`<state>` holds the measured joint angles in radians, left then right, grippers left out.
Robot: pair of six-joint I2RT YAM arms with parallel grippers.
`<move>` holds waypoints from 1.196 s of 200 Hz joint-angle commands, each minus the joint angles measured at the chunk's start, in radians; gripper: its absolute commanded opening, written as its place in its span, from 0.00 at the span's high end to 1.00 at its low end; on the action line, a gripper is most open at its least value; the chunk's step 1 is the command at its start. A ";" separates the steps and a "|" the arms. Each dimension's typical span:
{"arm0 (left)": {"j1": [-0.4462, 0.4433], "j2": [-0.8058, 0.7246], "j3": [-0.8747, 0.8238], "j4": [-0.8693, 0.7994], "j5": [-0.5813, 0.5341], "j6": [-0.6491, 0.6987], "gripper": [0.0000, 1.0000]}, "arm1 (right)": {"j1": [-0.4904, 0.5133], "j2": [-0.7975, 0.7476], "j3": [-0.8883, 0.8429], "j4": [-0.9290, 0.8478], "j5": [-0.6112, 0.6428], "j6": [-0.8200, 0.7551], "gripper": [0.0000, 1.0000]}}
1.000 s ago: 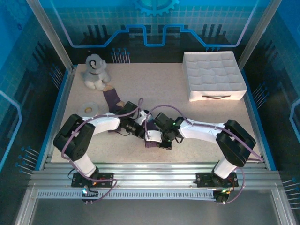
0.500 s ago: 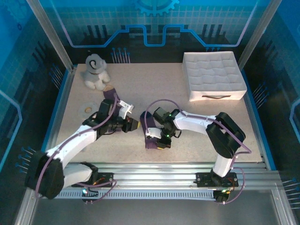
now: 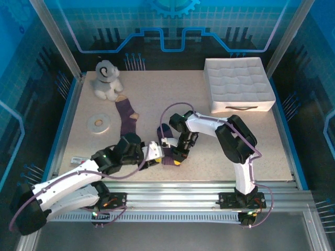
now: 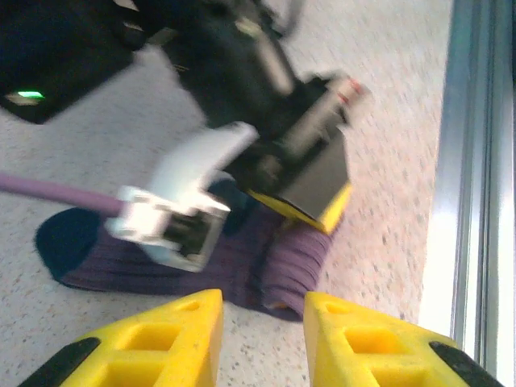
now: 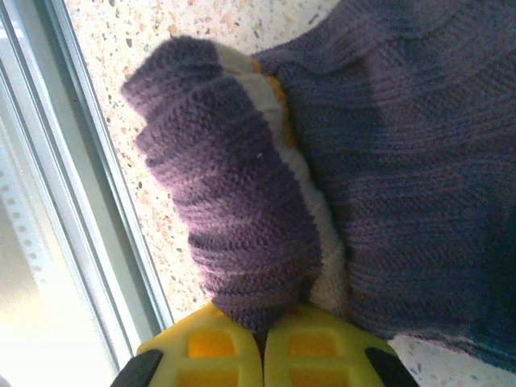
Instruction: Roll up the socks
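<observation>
A dark purple sock (image 3: 168, 151) with a navy toe (image 4: 68, 238) lies near the table's front edge, its near end rolled into a thick fold (image 5: 234, 218) that shows white and orange stripes. My right gripper (image 5: 262, 334) is shut on that fold; it sits over the sock (image 4: 282, 262) in the left wrist view and in the top view (image 3: 177, 156). My left gripper (image 4: 262, 314) is open just short of the roll, touching nothing, to the sock's left (image 3: 156, 151). The second purple sock (image 3: 125, 114) lies flat further back.
A grey-white plush dog (image 3: 107, 78) sits at the back left, with a flat white ring (image 3: 98, 123) in front of it. A white quilted box (image 3: 238, 83) stands at the back right. The metal rail (image 4: 476, 161) runs close beside the rolled sock.
My left arm has swung back toward the near left, its gripper now off the sock. My right gripper stays on the sock's rolled end while its elbow has shifted back.
</observation>
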<state>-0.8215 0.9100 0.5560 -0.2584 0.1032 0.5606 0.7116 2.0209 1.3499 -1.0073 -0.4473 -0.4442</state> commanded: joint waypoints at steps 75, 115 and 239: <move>-0.229 0.349 0.022 0.209 -0.410 0.230 0.61 | -0.031 0.120 0.059 -0.109 0.036 0.047 1.00; -0.228 0.369 0.004 0.268 -0.400 0.246 0.55 | -0.043 0.137 0.077 -0.119 0.028 0.051 1.00; -0.219 0.570 0.013 0.355 -0.375 0.138 0.57 | -0.052 0.130 0.069 -0.123 0.017 0.049 1.00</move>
<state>-1.0435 1.4376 0.5602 0.0578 -0.2749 0.7494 0.6727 2.1166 1.4441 -1.1332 -0.5087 -0.4107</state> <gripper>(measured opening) 0.452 0.038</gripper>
